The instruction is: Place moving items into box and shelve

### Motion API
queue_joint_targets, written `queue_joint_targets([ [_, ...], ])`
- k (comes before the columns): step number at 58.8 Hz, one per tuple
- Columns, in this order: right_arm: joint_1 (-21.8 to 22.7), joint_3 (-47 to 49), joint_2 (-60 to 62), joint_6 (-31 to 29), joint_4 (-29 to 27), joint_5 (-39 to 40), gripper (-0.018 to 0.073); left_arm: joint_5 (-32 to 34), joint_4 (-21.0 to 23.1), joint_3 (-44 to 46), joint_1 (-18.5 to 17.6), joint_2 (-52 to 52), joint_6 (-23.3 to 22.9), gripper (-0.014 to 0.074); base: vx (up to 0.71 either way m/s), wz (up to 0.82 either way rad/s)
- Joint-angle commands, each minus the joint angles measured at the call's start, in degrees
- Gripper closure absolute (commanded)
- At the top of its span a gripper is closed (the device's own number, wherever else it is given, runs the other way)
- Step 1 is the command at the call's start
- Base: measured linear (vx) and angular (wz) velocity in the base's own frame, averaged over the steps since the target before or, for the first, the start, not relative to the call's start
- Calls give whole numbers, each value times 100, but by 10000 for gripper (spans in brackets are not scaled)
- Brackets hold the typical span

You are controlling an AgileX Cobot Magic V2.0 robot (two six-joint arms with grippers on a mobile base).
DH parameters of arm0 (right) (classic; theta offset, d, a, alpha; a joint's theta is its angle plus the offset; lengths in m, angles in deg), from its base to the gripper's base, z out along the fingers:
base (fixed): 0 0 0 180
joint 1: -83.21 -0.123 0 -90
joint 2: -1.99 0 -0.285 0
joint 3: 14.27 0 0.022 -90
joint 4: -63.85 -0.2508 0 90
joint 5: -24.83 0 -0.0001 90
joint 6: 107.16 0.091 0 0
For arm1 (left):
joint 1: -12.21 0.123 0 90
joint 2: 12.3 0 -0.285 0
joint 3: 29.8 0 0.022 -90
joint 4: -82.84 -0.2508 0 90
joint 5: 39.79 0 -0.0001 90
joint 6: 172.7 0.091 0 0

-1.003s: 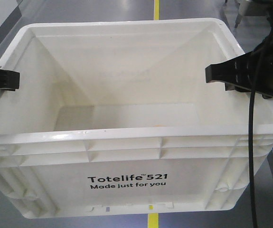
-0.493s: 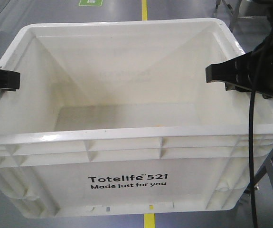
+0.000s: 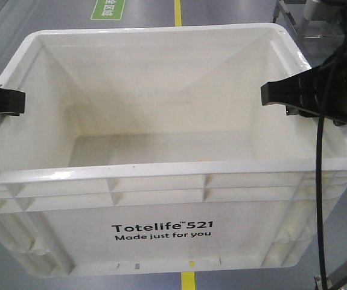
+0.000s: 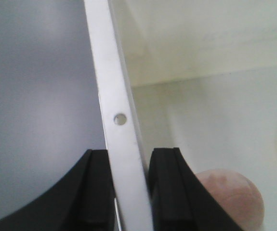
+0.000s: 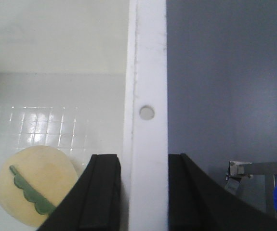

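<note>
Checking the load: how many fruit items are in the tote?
3: a pinkish one and a bright yellow one beside the left gripper, a striped yellow one beside the right gripper; others may be hidden.

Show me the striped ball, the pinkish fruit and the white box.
striped ball (image 5: 44,173), right wrist view, pale skin above stripe
pinkish fruit (image 4: 230,199), left wrist view, rounded top
white box (image 3: 161,211), front view, front wall

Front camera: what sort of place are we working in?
Probably a warehouse or factory: smooth grey floor, a painted yellow line, a green floor sign, plus the white storage box.
</note>
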Motion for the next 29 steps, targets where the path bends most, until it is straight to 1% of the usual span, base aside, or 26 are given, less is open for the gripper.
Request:
queue_joint_targets([
  [1, 5, 222, 201, -67, 536, 543, 449, 669, -115, 233, -32, 184, 80, 456, 43, -4],
  [29, 5, 222, 201, -67, 536, 543, 449, 669, -115, 233, -32, 184, 80, 456, 43, -6],
])
